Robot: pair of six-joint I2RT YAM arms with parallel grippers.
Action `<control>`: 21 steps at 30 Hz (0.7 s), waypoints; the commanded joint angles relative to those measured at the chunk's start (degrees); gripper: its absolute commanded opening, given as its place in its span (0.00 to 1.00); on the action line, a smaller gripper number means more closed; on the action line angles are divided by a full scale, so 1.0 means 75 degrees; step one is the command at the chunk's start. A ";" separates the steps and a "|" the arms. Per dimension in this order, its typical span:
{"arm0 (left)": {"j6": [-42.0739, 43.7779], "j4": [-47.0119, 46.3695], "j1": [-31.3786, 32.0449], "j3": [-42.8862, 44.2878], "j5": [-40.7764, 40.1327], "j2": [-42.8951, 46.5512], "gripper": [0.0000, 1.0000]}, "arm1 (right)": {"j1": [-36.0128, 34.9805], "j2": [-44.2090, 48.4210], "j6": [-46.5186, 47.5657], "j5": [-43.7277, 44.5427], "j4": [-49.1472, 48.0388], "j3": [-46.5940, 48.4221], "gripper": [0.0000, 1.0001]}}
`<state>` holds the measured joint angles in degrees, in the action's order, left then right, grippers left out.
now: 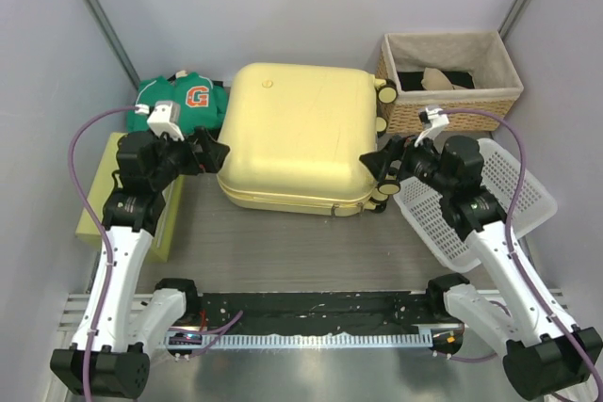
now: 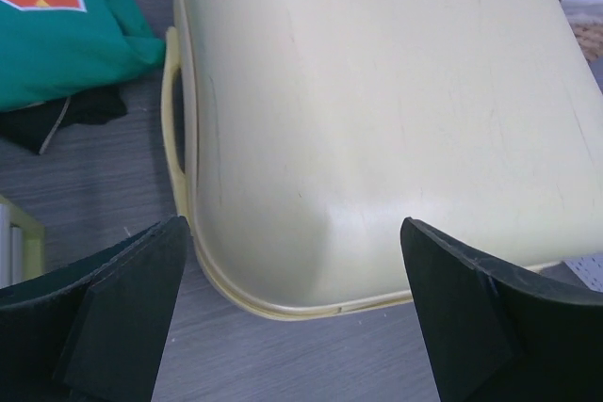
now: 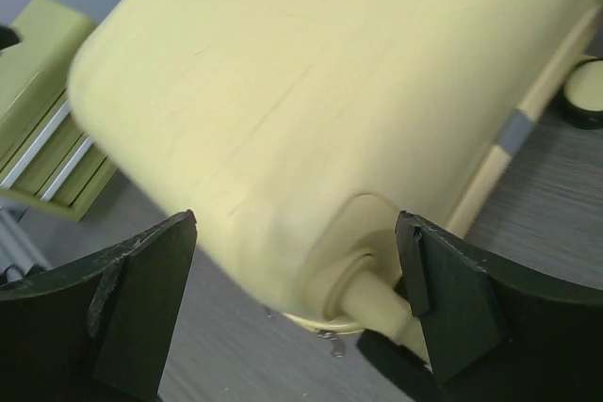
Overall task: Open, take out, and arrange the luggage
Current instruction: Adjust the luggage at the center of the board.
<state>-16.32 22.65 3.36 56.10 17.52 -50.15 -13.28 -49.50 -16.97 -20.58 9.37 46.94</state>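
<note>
The luggage (image 1: 297, 134), a pale yellow hard-shell suitcase, lies flat and closed in the middle of the table. My left gripper (image 1: 219, 152) hovers open at its left near corner. In the left wrist view the shell (image 2: 377, 120) fills the frame, its side handle (image 2: 172, 110) at the left, and the open gripper (image 2: 294, 261) holds nothing. My right gripper (image 1: 372, 165) is open at the right near corner by the black-rimmed yellow wheels. In the right wrist view the gripper (image 3: 297, 242) faces the shell (image 3: 311, 91), and a wheel stem (image 3: 377, 303) sits close to its right finger (image 3: 443, 298).
A green sweater with an orange G (image 1: 184, 99) lies left of the suitcase. A yellow-green box (image 1: 141, 204) sits under my left arm. A lined wicker basket (image 1: 452, 82) stands at the back right, and a white plastic basket (image 1: 471, 200) lies under my right arm.
</note>
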 commanded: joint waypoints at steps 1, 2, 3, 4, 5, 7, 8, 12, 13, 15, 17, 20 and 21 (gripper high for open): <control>0.0066 -0.0233 -0.0025 -0.0307 0.1038 0.0265 1.00 | -0.0526 0.0446 0.0107 -0.0670 -0.0008 0.0199 0.96; 0.0066 -0.0162 -0.0025 -0.0400 0.1074 0.0288 1.00 | -0.0619 0.0505 0.0130 -0.0469 0.0133 0.0141 0.96; 0.0055 -0.0080 -0.0037 -0.0436 0.1016 0.0288 1.00 | -0.0632 0.0564 0.0153 -0.0270 0.0517 0.0117 0.96; 0.0008 0.0106 -0.0026 -0.0483 0.0981 0.0300 1.00 | -0.0667 0.0634 0.0188 -0.0048 0.0753 0.0117 0.96; -0.0004 0.0189 -0.0025 -0.0576 0.0865 0.0335 1.00 | -0.0702 0.0832 0.0247 0.0581 0.0987 0.0093 0.96; -0.0074 0.0365 -0.0025 -0.0705 0.0712 0.0428 1.00 | -0.0749 0.1020 0.0411 0.1415 0.1714 0.0116 0.95; -0.0121 0.0401 -0.0025 -0.0787 0.0583 0.0499 1.00 | -0.0761 0.1172 0.0504 0.1953 0.1925 0.0198 0.95; -0.0507 0.0319 -0.0025 -0.1186 0.0569 0.0745 1.00 | -0.0761 0.1279 0.0634 0.2486 0.2419 0.0316 0.92; -0.0589 0.0215 -0.0025 -0.1302 0.0663 0.0769 1.00 | -0.0761 0.1267 0.0622 0.2486 0.2419 0.0281 0.91; -0.0871 0.0121 -0.0025 -0.1409 0.0816 0.0792 1.00 | -0.0761 0.1104 0.0645 0.2533 0.2372 0.0199 0.89; -0.1058 0.0003 -0.0025 -0.1561 0.0934 0.0815 1.00 | -0.0772 0.0917 0.0727 0.2603 0.2361 0.0152 0.88; -0.1409 -0.0149 -0.0026 -0.1771 0.0899 0.0886 1.00 | -0.0773 0.0682 0.0739 0.2533 0.2279 0.0175 0.85; -0.1642 -0.0184 -0.0025 -0.1842 0.0875 0.0909 1.00 | -0.0784 0.0647 0.0739 0.2486 0.2139 0.0164 0.84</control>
<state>-23.40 24.82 3.36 43.70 22.70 -44.69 -18.70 -43.11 -12.69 -3.16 26.68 47.05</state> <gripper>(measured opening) 0.996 0.860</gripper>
